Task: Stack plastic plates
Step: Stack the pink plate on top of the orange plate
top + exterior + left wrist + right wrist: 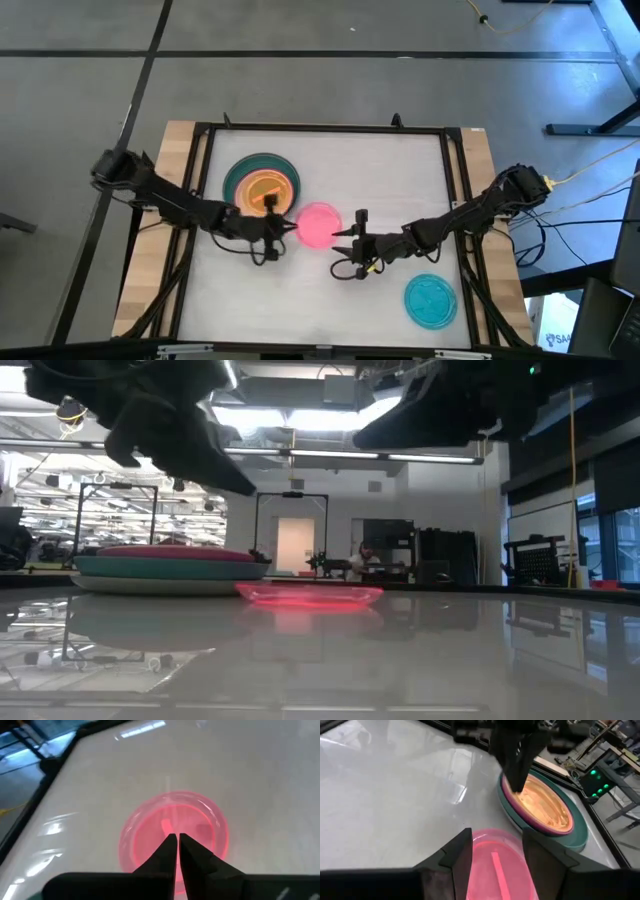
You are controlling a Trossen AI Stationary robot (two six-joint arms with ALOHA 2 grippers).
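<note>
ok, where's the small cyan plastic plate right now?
High view: the small cyan plastic plate lies alone at the table's near-right corner, just beyond the right gripper, far from the plate stack.

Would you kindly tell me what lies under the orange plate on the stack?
The small orange plastic plate sits on a pink plate, which rests on a dark teal plate. The low view shows a pale grey plate at the bottom. Anything between them is covered.
</note>
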